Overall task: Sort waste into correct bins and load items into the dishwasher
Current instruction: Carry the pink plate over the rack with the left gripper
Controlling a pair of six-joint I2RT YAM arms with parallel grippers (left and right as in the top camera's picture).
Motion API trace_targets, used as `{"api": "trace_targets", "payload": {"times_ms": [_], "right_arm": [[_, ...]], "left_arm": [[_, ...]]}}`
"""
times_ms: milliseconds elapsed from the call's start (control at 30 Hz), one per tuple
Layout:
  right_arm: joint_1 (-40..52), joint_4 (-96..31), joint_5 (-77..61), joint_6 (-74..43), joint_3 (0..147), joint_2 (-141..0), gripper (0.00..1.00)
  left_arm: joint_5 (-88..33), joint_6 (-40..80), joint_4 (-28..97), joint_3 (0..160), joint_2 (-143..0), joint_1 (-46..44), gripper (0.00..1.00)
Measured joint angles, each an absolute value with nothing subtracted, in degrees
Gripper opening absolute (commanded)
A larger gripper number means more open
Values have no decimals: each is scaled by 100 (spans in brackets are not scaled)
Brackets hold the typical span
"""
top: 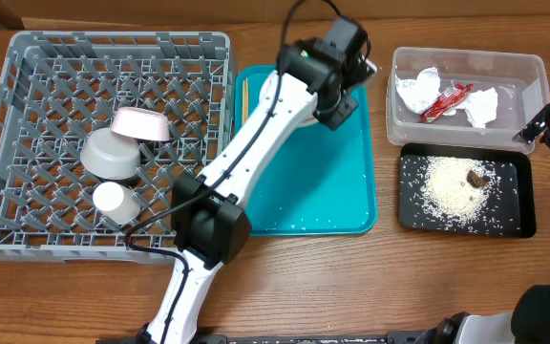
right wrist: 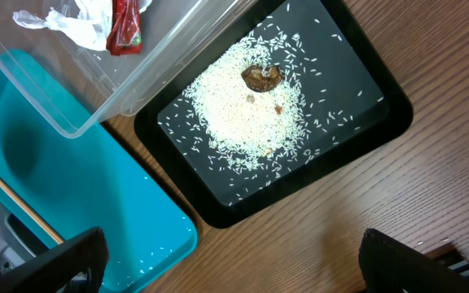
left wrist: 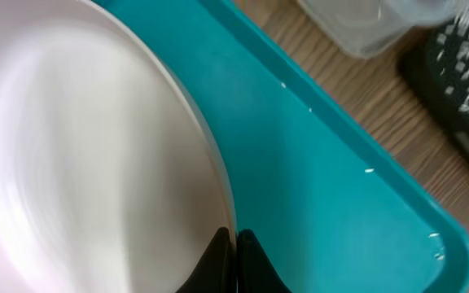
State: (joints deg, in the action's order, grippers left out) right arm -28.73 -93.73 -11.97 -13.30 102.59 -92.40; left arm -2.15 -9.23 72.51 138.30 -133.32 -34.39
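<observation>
Wooden table: grey rack, teal tray, clear tub, black tray

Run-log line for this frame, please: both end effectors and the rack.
left end effector shut on white plate rim, at teal tray | right end effector open, empty, by black tray | dish rack holds bowl, cup, small plate

The rack is a grey lattice, the plate white, the wrapper red, the large tray teal; white rice speckles the black tray.

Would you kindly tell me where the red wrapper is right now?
In the overhead view, the red wrapper lies inside the clear tub at the upper right, between crumpled papers, just above the black tray.
</observation>
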Motion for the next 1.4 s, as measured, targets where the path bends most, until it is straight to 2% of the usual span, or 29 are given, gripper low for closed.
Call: {"api": "trace_targets", "payload": {"times_ms": [267, 600, 967, 1400], "right_arm": [[-2873, -9371, -1199, -1332, 10259, -9240, 100], [-2873, -9371, -1199, -1328, 10259, -9240, 100], [-2873, -9371, -1197, -1330, 10259, -9240, 100], [-2873, -9373, -1199, -1328, 10259, -9240, 100]], "left_arm": [[-1007, -285, 7920, 14905, -13332, -2596, 4], [-3308, -60, 8173, 14962, -13332, -1052, 4], [-4860, 123, 8237, 14962, -13332, -21, 4], [-5321, 526, 8246, 14962, -13332, 458, 4]]}}
